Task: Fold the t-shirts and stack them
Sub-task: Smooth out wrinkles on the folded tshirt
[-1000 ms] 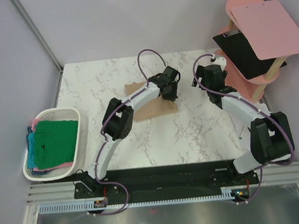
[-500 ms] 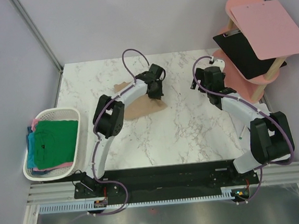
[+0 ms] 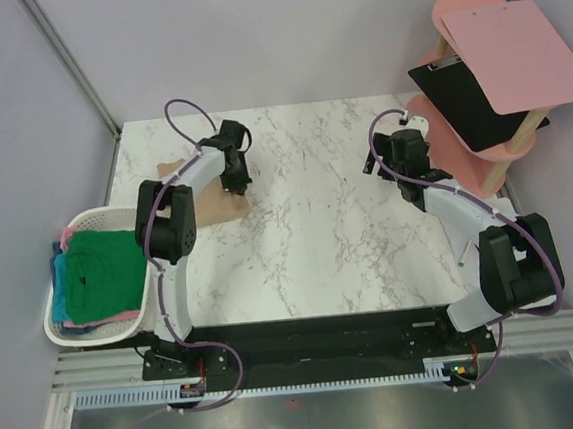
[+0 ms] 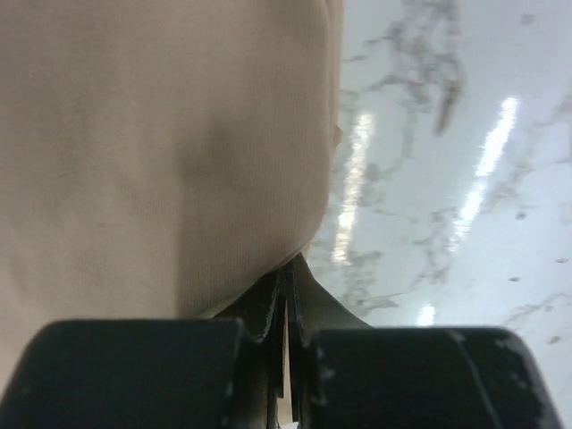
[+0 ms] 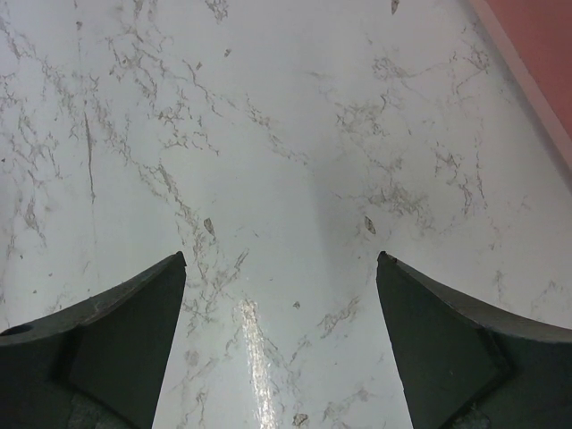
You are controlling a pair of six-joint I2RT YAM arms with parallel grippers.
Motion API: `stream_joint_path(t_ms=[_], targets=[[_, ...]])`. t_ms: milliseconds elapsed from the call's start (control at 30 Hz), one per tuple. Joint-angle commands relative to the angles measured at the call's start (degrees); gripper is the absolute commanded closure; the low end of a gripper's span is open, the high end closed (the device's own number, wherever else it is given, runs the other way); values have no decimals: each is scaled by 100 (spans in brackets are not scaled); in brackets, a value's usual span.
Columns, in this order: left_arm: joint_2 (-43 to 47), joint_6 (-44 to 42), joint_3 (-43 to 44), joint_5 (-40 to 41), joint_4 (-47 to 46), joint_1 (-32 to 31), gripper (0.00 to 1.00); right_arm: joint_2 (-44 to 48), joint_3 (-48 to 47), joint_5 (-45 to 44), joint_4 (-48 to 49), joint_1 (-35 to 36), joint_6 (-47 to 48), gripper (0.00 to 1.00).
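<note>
A folded tan t-shirt [image 3: 210,203] lies at the table's far left, close to the basket. My left gripper [image 3: 235,182] is shut on the tan t-shirt's right edge; in the left wrist view the tan cloth [image 4: 161,143] fills the left and the jaws are pinched on its edge [image 4: 288,295]. A green t-shirt [image 3: 106,270] lies on top of teal-blue and pink ones in the white basket [image 3: 116,217]. My right gripper [image 3: 395,170] is open and empty over bare marble at the far right; its fingers [image 5: 116,331] stand wide apart.
The white slatted basket stands on the table at its left edge. A pink stand [image 3: 471,148] at the far right carries a black clipboard [image 3: 462,99] and a pink clipboard [image 3: 518,54]. Grey walls enclose the table's back and sides.
My left gripper has dragged the tan t-shirt from the table's middle back to the far left beside the basket. The right arm has barely moved.
</note>
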State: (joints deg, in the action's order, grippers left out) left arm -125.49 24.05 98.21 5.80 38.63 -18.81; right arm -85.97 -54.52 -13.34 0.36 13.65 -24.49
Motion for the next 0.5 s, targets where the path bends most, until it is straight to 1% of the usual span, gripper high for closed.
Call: stream_joint_path(t_ms=[0, 67, 200, 367, 467], targets=[[455, -445, 101, 509, 724, 412, 98, 63, 108, 156, 140, -3, -135, 5], [560, -480, 137, 640, 917, 631, 98, 55, 126, 192, 192, -11, -179, 5], [710, -603, 154, 712, 1014, 984, 98, 54, 161, 315, 210, -11, -214, 5], [666, -586, 330, 686, 1190, 1510, 98, 116, 231, 367, 219, -11, -223, 5], [605, -709, 400, 816, 1225, 1695, 98, 151, 249, 385, 210, -11, -214, 5]])
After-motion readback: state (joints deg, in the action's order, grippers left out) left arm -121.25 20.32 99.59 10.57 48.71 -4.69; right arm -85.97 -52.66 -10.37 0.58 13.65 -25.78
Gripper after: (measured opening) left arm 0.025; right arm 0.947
